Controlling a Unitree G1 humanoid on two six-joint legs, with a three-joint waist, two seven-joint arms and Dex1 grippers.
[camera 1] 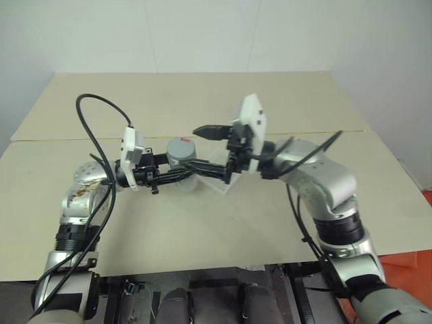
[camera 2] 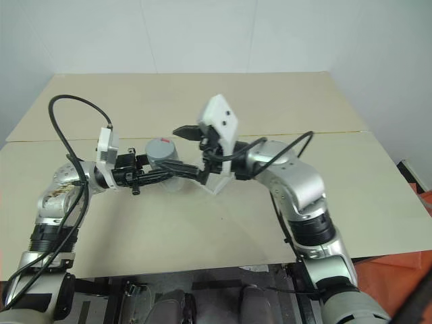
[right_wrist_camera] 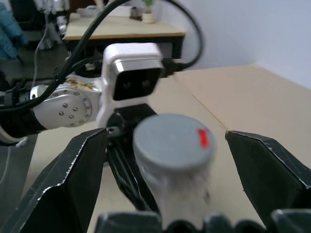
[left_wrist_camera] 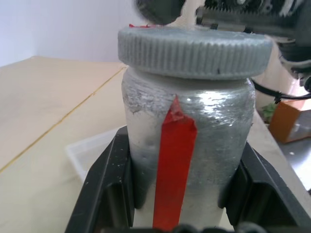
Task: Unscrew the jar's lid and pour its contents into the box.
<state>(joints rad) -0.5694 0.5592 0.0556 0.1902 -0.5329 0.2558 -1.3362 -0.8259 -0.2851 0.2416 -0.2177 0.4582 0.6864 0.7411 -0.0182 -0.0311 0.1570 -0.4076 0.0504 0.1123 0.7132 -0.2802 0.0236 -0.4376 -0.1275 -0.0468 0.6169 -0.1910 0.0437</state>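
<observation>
Broad beige counter (camera 1: 202, 223) underneath, serving as working surface and catch-all for anything spilled. On it, just below and behind the raised jar, the box (camera 1: 217, 177): clear shallow tray, parked close, probably so that pouring needs only a short tilt.

Left gripper (camera 1: 185, 174) reaching in level from the robot's left, clamped tight on the jar (left_wrist_camera: 187, 145), black fingers (left_wrist_camera: 109, 184) pressed against opposite sides of the silvery body below the lid. Held upright and lifted off the counter, seemingly to keep the contents in and give the other arm room around the cap.

Right gripper (right_wrist_camera: 165, 160) coming in from the opposite side, spread wide and empty, one finger on each side of the lid (right_wrist_camera: 171, 141) with clear gaps on both sides. Evidently lined up for closing on the ribbed rim and twisting.

Lid in place on the jar, flat grey top with a small red mark (right_wrist_camera: 203, 138).
</observation>
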